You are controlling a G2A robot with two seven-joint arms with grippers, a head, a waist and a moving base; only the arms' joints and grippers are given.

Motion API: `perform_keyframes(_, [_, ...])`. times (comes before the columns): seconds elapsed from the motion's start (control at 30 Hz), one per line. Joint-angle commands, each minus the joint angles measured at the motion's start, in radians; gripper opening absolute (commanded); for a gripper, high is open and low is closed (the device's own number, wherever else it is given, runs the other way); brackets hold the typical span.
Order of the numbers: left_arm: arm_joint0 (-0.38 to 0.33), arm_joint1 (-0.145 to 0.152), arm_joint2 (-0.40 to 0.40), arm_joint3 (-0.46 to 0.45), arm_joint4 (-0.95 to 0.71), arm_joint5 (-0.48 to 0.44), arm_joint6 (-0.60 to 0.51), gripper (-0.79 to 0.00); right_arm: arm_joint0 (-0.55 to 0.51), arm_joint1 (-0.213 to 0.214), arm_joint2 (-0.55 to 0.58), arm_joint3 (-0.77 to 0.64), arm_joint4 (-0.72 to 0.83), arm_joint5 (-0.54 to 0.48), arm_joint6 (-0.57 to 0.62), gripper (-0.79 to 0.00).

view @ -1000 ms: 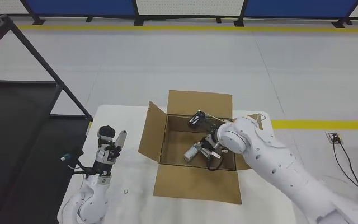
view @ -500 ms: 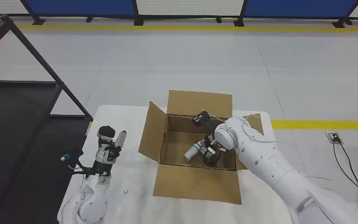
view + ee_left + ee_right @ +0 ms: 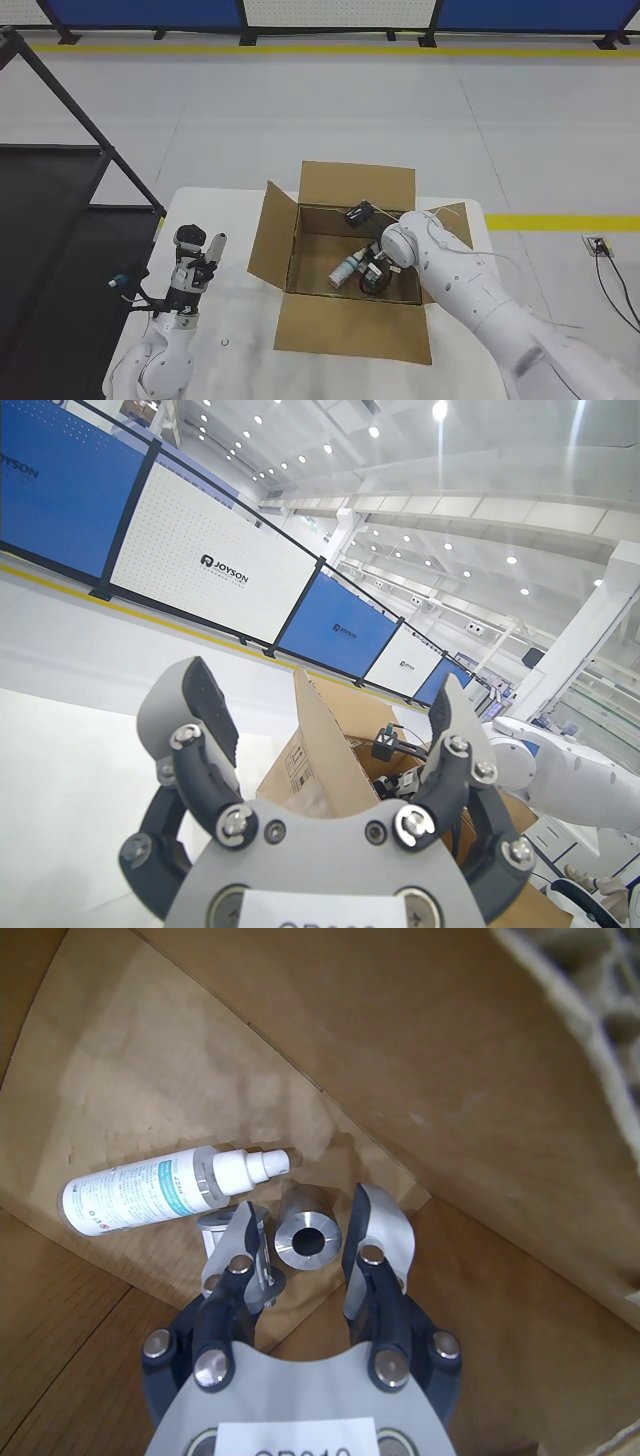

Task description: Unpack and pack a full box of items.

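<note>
Cardboard box [image 3: 348, 325] stands open on the right half of a white table [image 3: 235, 300], its flaps folded outward. The right gripper [image 3: 305, 1223] is down inside it, fingers spread and straddling a short hollow metal cylinder [image 3: 307, 1234] that lies on the brown paper lining; narrow gaps show on both sides, so nothing is grasped. Just beside the cylinder lie a flanged metal part [image 3: 215, 1227] and a white spray bottle [image 3: 160, 1193] on its side, its nozzle pointing toward the cylinder. The left gripper [image 3: 325, 710] is held above the table's left part, well apart from the box, fingers wide apart and empty. A small ring [image 3: 226, 343] lies on the bare tabletop near that arm. Around the table spreads a pale grey floor [image 3: 300, 110] crossed by a yellow line [image 3: 300, 48], with blue and white fence panels [image 3: 200, 550] behind it. A black frame [image 3: 70, 110] stands at the table's left.
</note>
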Motion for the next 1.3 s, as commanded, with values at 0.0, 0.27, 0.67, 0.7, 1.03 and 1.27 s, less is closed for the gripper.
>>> perform_keyframes(0.0, [0.000,0.000,0.000,0.000,0.000,0.000,0.000,0.000,0.000,-0.005,0.004,0.015,-0.003,-0.004,-0.005,-0.274])
perform_keyframes(0.27, [0.000,0.000,0.000,0.000,0.000,0.000,0.000,0.000,-0.003,-0.023,0.009,0.057,-0.033,-0.001,-0.005,-0.302])
perform_keyframes(0.67, [0.000,0.000,0.000,0.000,0.000,0.000,0.000,0.000,-0.012,-0.040,0.037,0.096,-0.037,-0.041,-0.013,-0.434])
perform_keyframes(0.7, [0.000,0.000,0.000,0.000,0.000,0.000,0.000,0.000,-0.013,-0.040,0.040,0.099,-0.034,-0.050,-0.014,-0.437])
perform_keyframes(1.03, [0.000,0.000,0.000,0.000,0.000,0.000,0.000,0.000,-0.012,-0.026,0.092,0.091,-0.026,-0.107,-0.029,-0.785])
perform_keyframes(1.27, [0.000,0.000,0.000,0.000,0.000,0.000,0.000,0.000,-0.041,0.037,0.176,-0.077,-0.048,-0.135,0.001,-0.785])
